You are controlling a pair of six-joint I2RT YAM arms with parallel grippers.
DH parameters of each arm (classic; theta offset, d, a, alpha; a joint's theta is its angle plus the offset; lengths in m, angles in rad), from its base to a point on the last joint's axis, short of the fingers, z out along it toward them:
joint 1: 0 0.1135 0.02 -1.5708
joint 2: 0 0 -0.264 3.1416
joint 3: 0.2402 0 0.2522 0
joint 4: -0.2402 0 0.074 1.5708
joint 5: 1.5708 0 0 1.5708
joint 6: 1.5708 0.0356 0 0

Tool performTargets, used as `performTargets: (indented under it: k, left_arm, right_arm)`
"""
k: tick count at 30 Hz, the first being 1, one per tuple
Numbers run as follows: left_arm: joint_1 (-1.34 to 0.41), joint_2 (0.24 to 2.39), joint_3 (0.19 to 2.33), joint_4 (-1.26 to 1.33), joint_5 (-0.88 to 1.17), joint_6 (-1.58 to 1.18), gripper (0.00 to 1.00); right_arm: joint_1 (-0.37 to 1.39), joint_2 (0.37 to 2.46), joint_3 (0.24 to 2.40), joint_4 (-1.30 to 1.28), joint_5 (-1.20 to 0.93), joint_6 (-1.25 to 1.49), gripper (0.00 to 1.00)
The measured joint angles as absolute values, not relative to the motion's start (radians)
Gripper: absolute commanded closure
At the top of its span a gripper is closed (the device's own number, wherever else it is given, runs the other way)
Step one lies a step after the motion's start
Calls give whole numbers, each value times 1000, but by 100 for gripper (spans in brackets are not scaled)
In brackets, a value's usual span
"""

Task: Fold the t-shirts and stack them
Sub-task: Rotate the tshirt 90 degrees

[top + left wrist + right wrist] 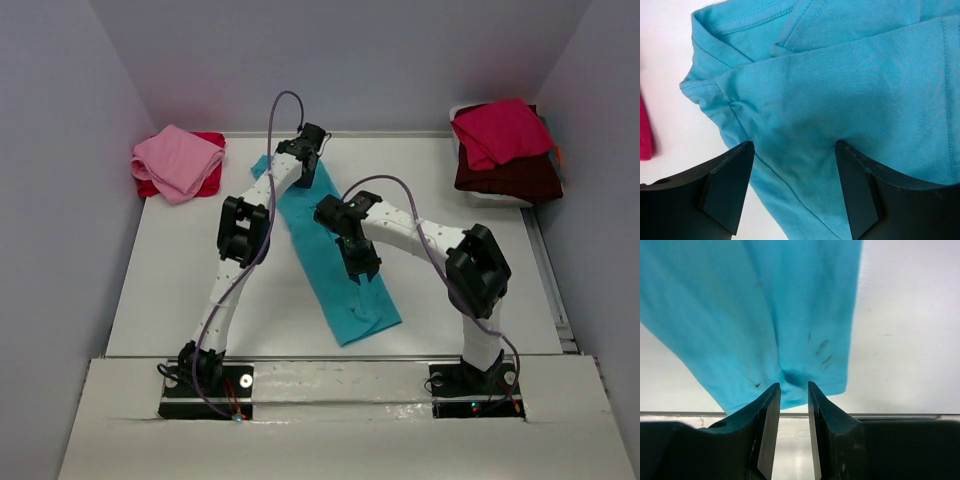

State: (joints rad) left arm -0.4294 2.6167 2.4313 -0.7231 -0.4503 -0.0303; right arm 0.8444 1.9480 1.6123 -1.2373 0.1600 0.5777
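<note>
Top view: the turquoise t-shirt (350, 305) lies on the table (180, 270) as a long narrow strip, its long axis running from far left to near right; the left gripper (312, 138) is over the far end, the right gripper (360, 268) over the strip nearer its near end; each arm is nearest its own end. The pink t-shirt (178, 160) sits on the red t-shirt (210, 138) at far left; the crimson t-shirt (500, 130) tops the dark maroon t-shirt (510, 178) at far right.

Left wrist view: the left gripper (793, 145) stands wide apart and holds nothing; the turquoise t-shirt (840, 90) lies directly beneath, its collar (715, 47) just ahead.

Right wrist view: the right gripper (793, 385) is narrowed to a slim gap; the turquoise t-shirt (765, 305) puckers right at the tips, near its hem; whether that pucker is pinched I cannot tell.
</note>
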Motion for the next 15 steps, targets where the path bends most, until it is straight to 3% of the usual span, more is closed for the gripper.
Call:
performTargets:
  k: [15]
  left_arm:
    - [-497,2617,2441,-660,-70,1,21]
  right_arm:
    - [793,1940,1622,-1242,205,582,65]
